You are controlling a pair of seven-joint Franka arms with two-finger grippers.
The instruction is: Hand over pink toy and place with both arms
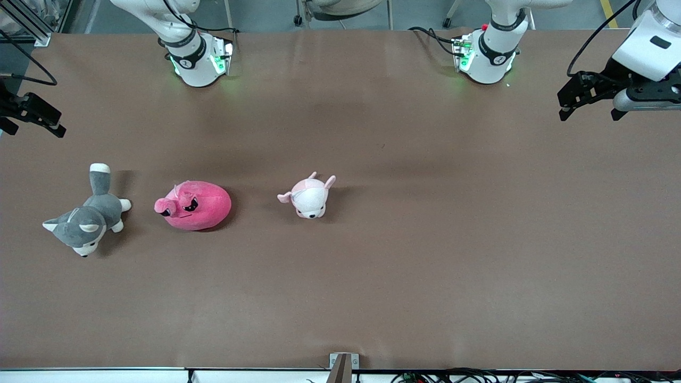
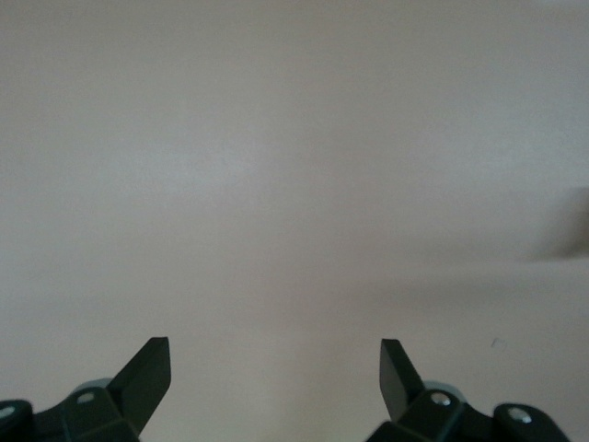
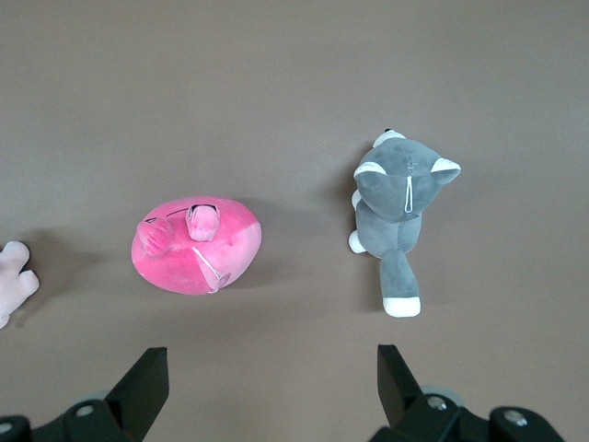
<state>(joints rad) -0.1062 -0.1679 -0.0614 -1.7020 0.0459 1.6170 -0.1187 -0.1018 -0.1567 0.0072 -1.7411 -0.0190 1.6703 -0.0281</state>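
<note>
Pink plush toy lies on bench, grey husky plush at its 9 o'clock. Left gripper and right gripper both spread wide, hovering, holding nothing. Fits pre-pickup or post-placement.

The right claw hangs open over the surface at the right arm's end, above the wolf toy and pig toy lying side by side. The small dog toy lies beside the pig toy, toward the left claw, which hangs open well apart from all three toys.
</note>
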